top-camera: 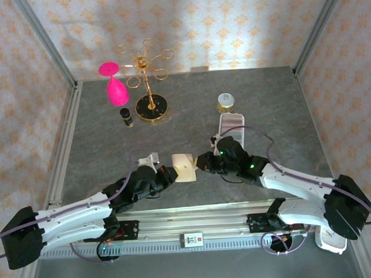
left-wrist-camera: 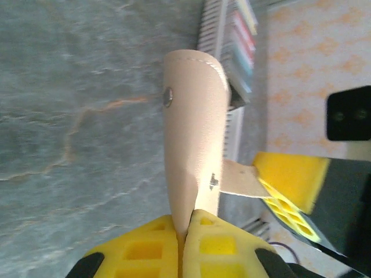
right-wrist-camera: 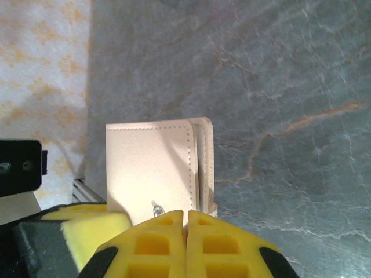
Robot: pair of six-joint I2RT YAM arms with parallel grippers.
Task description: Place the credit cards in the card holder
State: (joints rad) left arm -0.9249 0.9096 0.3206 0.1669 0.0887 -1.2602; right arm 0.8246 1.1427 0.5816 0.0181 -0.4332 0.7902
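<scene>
Yellow-fingered, my left gripper [top-camera: 170, 174] is clenched on the left edge of the beige card holder [top-camera: 185, 166], which sits between both arms near the grey table's [top-camera: 264, 97] front middle; my right gripper [top-camera: 203, 162] pinches its snap tab.

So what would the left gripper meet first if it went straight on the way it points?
The card holder in its own grip; beyond that, probably the white tray, though the right gripper sits close beside that line.
</scene>
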